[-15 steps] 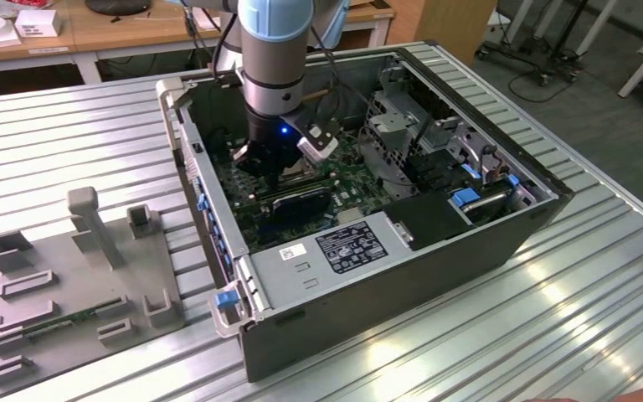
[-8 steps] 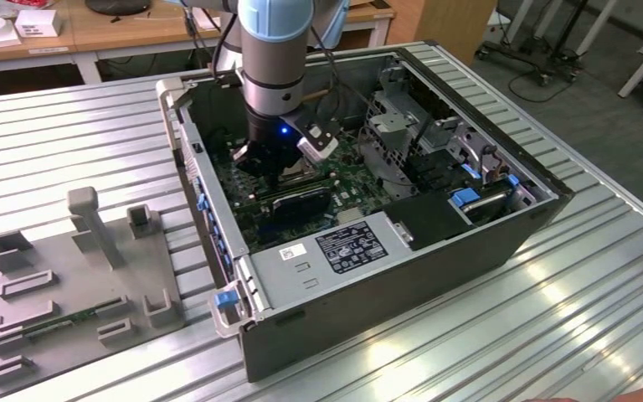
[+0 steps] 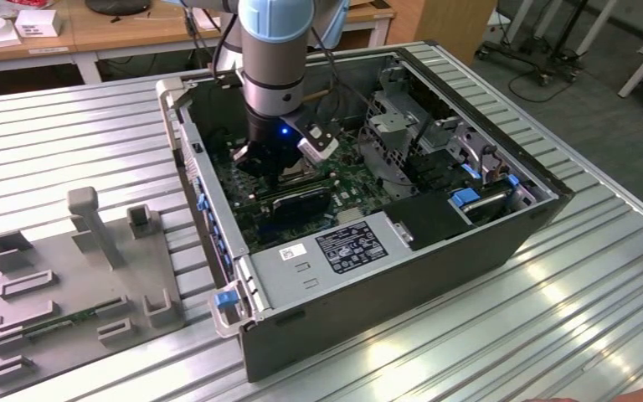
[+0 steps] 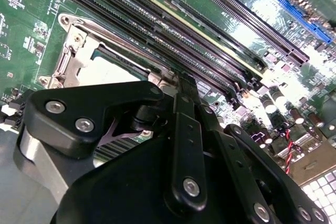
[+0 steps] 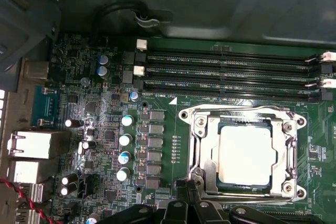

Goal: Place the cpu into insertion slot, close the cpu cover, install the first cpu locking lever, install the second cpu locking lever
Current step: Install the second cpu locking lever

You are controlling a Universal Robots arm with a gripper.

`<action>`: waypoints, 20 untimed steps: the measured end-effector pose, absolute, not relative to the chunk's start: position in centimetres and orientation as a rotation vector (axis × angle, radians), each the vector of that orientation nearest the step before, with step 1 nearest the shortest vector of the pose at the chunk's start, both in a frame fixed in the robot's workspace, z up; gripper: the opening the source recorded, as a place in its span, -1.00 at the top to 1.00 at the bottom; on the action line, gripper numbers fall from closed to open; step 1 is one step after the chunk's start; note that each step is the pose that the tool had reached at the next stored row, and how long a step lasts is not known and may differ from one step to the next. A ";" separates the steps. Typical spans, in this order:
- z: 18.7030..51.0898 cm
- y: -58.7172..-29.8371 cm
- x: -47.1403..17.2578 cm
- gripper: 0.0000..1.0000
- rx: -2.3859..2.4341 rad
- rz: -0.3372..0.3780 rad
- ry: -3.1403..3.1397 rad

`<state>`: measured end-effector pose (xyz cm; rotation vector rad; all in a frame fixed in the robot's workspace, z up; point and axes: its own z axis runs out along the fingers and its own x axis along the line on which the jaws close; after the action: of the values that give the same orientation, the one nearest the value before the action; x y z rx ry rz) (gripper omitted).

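pale matte square cpu (image 5: 245, 154) under silvery windowed cpu cover (image 5: 202, 153); black tool (image 5: 185, 195) alongside, finger state unclear

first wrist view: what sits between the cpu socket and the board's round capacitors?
A column of square grey chokes lies between the insertion slot and the silver-topped capacitors, in the first wrist view.

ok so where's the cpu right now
In the first wrist view the cpu sits in the insertion slot, framed by the cpu cover, just below the long memory slots.
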<state>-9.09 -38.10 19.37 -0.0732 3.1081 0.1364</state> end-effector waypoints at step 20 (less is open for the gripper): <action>19.7 -38.1 -9.1 0.80 -0.073 0.137 3.108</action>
<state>-9.06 -38.10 19.68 -0.0733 3.1077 0.1370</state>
